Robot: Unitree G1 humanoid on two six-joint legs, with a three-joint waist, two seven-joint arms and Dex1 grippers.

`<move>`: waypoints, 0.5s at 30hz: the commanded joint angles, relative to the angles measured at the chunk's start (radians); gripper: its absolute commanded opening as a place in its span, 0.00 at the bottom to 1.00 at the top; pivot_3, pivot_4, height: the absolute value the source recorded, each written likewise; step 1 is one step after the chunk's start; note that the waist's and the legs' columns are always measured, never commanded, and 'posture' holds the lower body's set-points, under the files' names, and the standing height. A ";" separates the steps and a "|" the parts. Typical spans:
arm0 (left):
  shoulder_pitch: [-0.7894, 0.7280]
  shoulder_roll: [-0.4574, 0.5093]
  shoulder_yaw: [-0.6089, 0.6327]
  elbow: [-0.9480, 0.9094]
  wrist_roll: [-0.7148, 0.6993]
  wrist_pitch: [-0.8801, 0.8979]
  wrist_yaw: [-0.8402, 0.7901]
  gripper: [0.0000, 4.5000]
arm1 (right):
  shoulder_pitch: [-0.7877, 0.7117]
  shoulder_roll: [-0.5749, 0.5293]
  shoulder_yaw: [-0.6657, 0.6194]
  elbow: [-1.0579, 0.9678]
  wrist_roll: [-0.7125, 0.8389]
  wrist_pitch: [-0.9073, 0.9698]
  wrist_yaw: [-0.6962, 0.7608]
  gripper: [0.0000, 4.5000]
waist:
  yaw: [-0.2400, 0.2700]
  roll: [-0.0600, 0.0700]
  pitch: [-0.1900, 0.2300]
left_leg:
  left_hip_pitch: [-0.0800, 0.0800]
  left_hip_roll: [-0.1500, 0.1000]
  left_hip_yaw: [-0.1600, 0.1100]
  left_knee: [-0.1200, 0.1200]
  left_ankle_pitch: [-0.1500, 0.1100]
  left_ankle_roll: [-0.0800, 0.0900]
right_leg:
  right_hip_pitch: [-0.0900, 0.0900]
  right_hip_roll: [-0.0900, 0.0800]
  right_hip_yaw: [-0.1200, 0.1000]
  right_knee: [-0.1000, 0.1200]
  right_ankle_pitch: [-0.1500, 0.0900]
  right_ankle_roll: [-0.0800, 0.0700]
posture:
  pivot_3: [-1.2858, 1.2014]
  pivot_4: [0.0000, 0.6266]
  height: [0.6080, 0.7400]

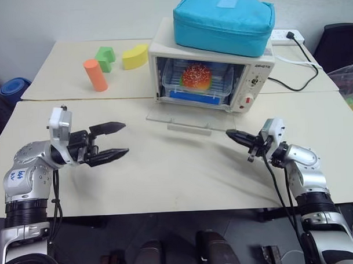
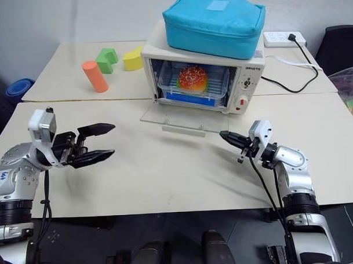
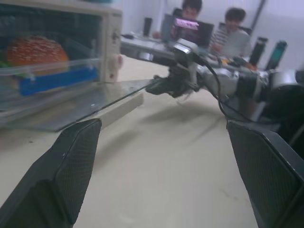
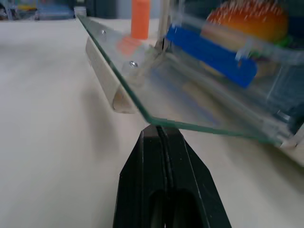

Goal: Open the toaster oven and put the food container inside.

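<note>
— Where's the food container point(image 1: 195, 80) now?

— Inside the toaster oven point(image 1: 212, 70), sitting in the cavity with the toy burger showing through the clear plastic and a blue clip strip along its front edge. The glass door point(image 1: 184, 116) is folded down flat over the table point(image 1: 166, 178), its white bar handle at the near edge.

— And the arms?

— Both are back from the oven, hovering above the tabletop. The left gripper point(image 1: 110, 140) is well to the left of the door, fingers spread wide apart, holding nothing, pointing across toward the right. The right gripper point(image 1: 236, 136) is just off the door's near right corner, fingers pressed together into a single point, also empty. From its wrist camera the tip sits right below the glass edge; I can't tell whether it touches.

— Anything else around?

— A turquoise bag point(image 1: 223, 21) lies on top of the oven, and an orange cylinder point(image 1: 95, 74), a green block point(image 1: 105, 58) and a yellow block point(image 1: 135, 56) stand on the far table to the left.
</note>
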 commanded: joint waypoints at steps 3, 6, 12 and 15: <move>-0.026 -0.074 0.103 0.000 -0.027 -0.041 0.185 1.00 | -0.078 0.090 -0.093 -0.104 0.134 0.068 -0.134 0.00 | 0.000 0.000 0.000 | 0.000 0.000 0.000 0.000 0.000 0.000 | 0.000 0.000 0.000 0.000 0.000 0.000 | 0.52 0.24 1.00; -0.037 -0.113 0.134 0.011 -0.022 -0.089 0.241 1.00 | -0.127 0.117 -0.112 -0.129 0.158 0.088 -0.184 0.00 | 0.000 0.000 0.000 | 0.000 0.000 0.001 0.000 0.000 0.000 | -0.001 0.000 -0.001 0.000 0.000 0.000 | 0.52 0.24 1.00; -0.009 -0.090 0.114 0.029 0.063 -0.193 0.264 1.00 | -0.114 0.024 -0.111 -0.236 0.184 0.213 -0.154 0.00 | 0.004 0.000 0.000 | -0.001 -0.001 0.001 0.000 -0.001 0.000 | -0.001 -0.001 -0.001 0.000 0.000 0.000 | 0.52 0.24 1.00; 0.026 -0.044 0.094 0.029 0.102 -0.233 0.210 1.00 | -0.051 -0.064 -0.091 -0.311 0.175 0.255 -0.069 0.13 | 0.003 0.000 0.000 | -0.002 -0.001 0.001 0.000 -0.002 0.001 | -0.002 -0.001 -0.001 -0.001 0.000 0.000 | 0.52 0.24 1.00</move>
